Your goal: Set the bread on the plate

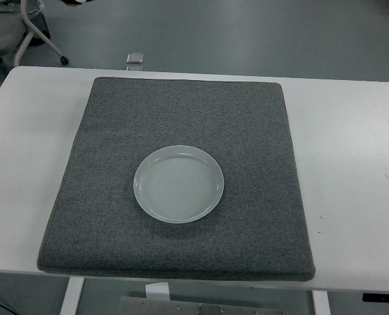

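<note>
You have a white table (351,151) carrying a large grey felt mat (246,131) that covers most of its middle and reaches nearly to its near edge.

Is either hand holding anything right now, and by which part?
It cannot be told: neither hand is in view, and no bread shows. Only the plate sits bare on the mat.
</note>
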### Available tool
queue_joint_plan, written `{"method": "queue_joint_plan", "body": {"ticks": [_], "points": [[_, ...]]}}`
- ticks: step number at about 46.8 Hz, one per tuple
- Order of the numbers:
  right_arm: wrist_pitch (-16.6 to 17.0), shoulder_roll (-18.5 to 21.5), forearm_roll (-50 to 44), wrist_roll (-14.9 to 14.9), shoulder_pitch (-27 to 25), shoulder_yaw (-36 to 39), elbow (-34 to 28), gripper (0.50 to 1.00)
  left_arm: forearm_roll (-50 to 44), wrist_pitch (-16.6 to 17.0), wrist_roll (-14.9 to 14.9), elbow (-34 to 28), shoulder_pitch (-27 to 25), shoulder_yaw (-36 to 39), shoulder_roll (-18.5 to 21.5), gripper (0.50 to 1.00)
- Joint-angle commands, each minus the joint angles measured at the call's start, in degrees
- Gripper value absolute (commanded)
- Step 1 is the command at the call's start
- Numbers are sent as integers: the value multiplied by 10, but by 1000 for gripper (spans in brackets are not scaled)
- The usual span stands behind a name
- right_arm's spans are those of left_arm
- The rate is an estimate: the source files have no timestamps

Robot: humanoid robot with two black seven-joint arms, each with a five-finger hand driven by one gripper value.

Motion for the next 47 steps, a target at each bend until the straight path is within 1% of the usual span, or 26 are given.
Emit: {"method": "queue_joint_plan", "body": {"ticks": [1, 3, 6, 9, 13, 18, 23, 30, 34, 41, 47], "points": [[0, 0, 0, 0, 0, 0, 0, 930, 1, 4, 11, -31, -10, 2, -13, 500], [0, 0, 0, 0, 0, 0, 0, 930, 2, 7, 20, -52, -13, 3, -16, 500], [0, 0, 0, 0, 0, 0, 0, 930, 9, 18, 22, -83, -12, 3, -21, 500], [0, 0, 0, 0, 0, 0, 0, 930, 32, 41, 22, -106, -6, 6, -29, 500], [0, 0, 0, 0, 0, 0, 0, 930, 77, 76, 23, -116, 14, 17, -41, 500], [0, 0, 0, 0, 0, 0, 0, 930, 108, 100, 22, -116, 57, 18, -64, 500], [0, 0, 0, 0, 0, 0, 0, 930, 145, 118, 19, -116, 101, 18, -76, 500], [0, 0, 0, 0, 0, 0, 0, 930, 204, 159, 16, -115, 176, 19, -118, 500], [0, 0, 0, 0, 1, 0, 0, 930, 242, 174, 16, -115, 213, 19, -136, 500], [0, 0, 0, 0, 1, 1, 0, 930, 297, 186, 16, -115, 268, 18, -141, 500], [0, 0, 0, 0, 1, 1, 0, 930, 329, 202, 14, -115, 303, 18, -141, 500]]}}
